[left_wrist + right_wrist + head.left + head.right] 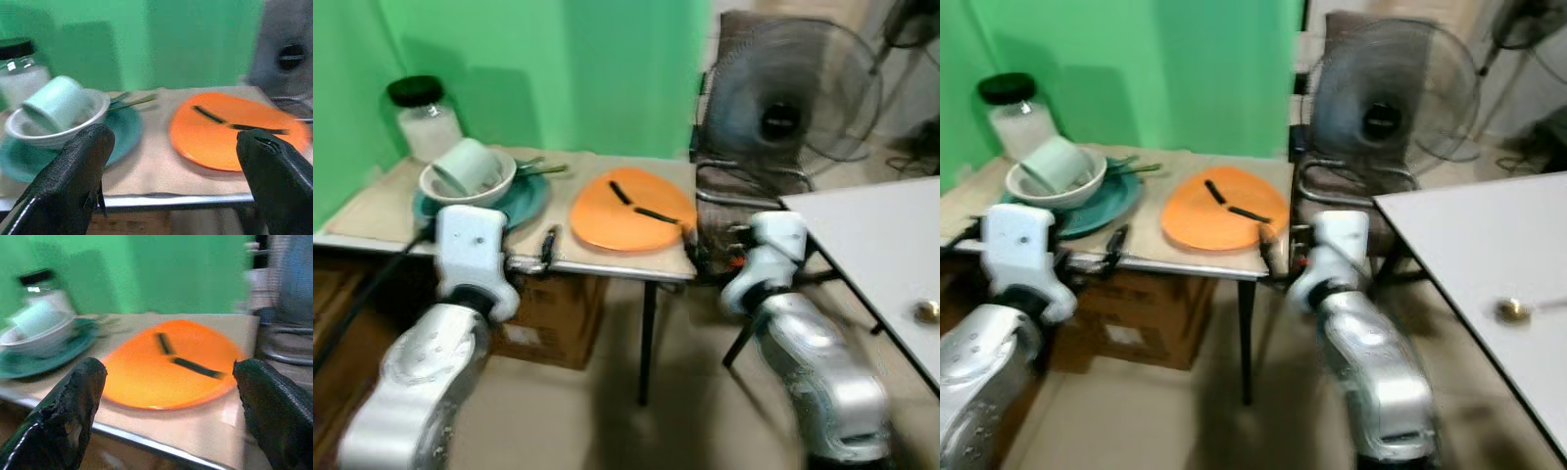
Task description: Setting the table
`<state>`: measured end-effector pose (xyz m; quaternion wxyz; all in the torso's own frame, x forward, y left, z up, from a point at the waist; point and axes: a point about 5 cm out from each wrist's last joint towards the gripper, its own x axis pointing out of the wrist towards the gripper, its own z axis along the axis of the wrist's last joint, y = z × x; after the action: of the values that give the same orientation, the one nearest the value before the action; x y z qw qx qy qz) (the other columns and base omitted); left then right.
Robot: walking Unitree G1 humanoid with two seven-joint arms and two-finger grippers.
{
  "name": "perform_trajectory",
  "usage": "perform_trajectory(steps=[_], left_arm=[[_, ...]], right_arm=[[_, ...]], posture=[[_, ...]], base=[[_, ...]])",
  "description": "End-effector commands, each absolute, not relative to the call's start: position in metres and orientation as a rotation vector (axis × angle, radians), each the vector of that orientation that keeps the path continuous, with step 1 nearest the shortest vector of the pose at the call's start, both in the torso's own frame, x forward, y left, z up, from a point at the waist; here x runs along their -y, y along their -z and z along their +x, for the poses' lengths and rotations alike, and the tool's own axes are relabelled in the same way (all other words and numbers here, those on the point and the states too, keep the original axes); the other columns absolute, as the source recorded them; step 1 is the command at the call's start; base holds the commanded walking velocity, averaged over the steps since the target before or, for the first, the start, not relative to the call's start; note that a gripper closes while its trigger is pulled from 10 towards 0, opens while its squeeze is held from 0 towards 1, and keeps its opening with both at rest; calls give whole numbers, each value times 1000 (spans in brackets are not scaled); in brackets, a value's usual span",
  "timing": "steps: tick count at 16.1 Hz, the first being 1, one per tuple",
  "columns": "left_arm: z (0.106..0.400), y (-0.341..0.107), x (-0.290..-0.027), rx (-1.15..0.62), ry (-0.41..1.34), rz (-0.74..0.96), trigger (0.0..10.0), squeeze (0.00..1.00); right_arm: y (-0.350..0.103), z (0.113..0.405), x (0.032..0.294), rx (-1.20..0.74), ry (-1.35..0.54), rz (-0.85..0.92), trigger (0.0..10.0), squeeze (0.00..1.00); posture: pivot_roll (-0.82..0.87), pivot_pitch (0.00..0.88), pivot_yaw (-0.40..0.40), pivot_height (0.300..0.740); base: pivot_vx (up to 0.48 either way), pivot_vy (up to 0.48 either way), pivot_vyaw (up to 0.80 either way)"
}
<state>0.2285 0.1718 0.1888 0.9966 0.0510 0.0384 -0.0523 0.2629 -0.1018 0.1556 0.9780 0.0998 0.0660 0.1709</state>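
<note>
Looks like table setting has barely started. All the dishes sit bunched on the small side table (607, 262): a white bowl (470, 186) with a pale green cup (467, 163) tipped inside it, stacked on a teal plate (524, 201) at the left end, some cutlery (543, 168) just behind, and a glass jar (428, 122) at the back left corner. The orange plate (631, 211), with two dark strips lying on it, sits at the right end, close to the front edge.

The white table (871, 245) off to the right is mostly bare — just one small round thing (927, 310) near its edge — so my guess is everything has yet to be carried over there.

Left gripper (171, 166) and right gripper (171, 396) both hover at the side table's front edge, fingers spread wide, nothing held.

Room-wise: a fan (793, 98) and a chair (744, 186) crowd the right end of the side table, so that gap toward the white table looks tight.
</note>
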Motion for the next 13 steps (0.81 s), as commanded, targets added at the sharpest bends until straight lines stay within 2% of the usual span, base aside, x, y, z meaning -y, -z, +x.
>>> perform_trajectory(steps=[1, 13], left_arm=[[230, -190, -165, -68, 135, 99, 10000, 0], [233, -184, -163, -79, 183, 114, 10000, 0]], right_arm=[[-157, 265, 112, -118, -304, 181, 10000, 0], [-155, 269, 118, -117, -287, 201, 10000, 0]], posture=[[30, 0, 18, 740], [2, 0, 31, 740]], base=[[300, 0, 0], [297, 0, 0]])
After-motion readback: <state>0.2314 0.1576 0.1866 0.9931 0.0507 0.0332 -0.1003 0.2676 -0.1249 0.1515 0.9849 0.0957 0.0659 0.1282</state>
